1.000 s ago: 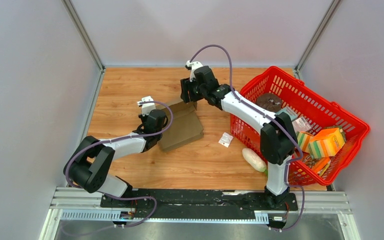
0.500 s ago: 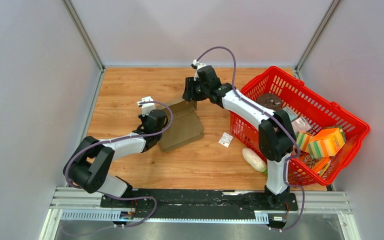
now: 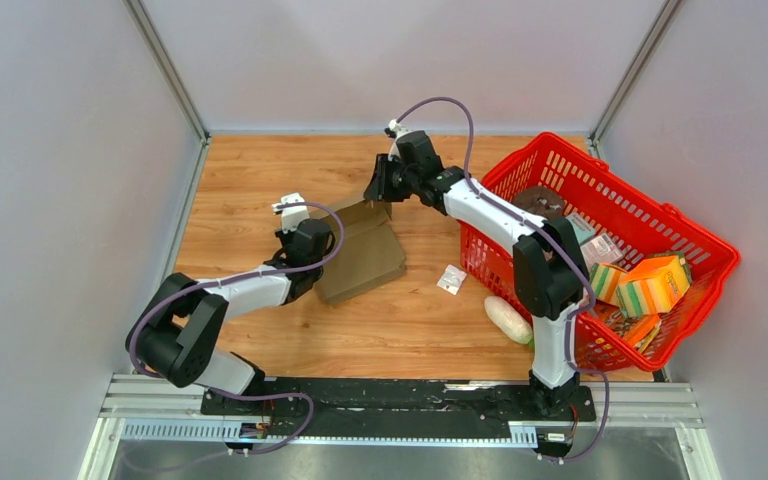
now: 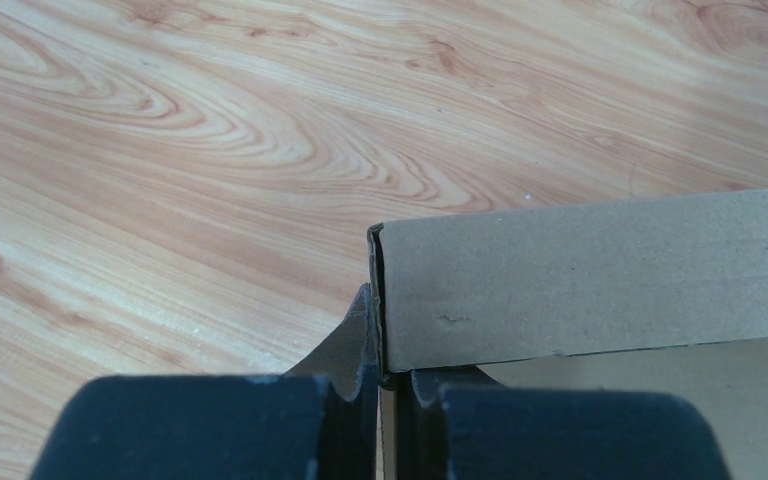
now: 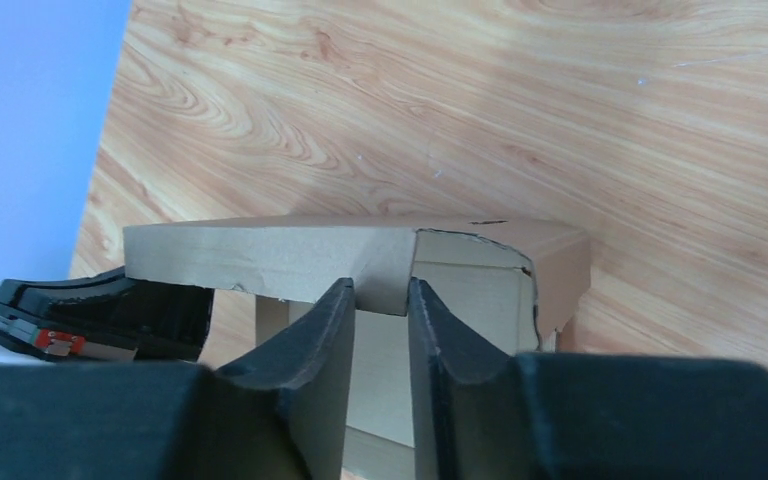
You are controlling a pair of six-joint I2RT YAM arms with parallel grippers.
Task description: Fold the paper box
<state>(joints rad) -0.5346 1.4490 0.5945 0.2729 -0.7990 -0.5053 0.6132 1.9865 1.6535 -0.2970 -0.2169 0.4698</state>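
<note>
Grey-white panel walls (image 3: 60,150) close in three sides of a light, wavy-grained wooden worktop (image 3: 260,180), with thin metal posts at the two far corners. Dark base rail (image 3: 410,398) runs along the near edge. Paper box (image 3: 365,255), plain brown card, part-formed, sits left of centre on the worktop, between the two arms. Left pincer (image 4: 388,380) comes at its far-left corner: jaws drawn tight together, nipping the end of an upright card wall, with bare wood beyond. Right pincer (image 5: 380,300) reaches over the far edge of the box; its fingers stand narrowly apart, rising in front of the lower edge of a raised flap. Whether the pads actually grip the card cannot be told. One box corner beside that flap shows a ragged edge. Red plastic basket (image 3: 550,138) stands at the right side, holding assorted goods. Small white packet (image 3: 451,279) lies just left of the basket, apart from the box; pale oblong item (image 3: 507,318) lies against the basket's near corner.
</note>
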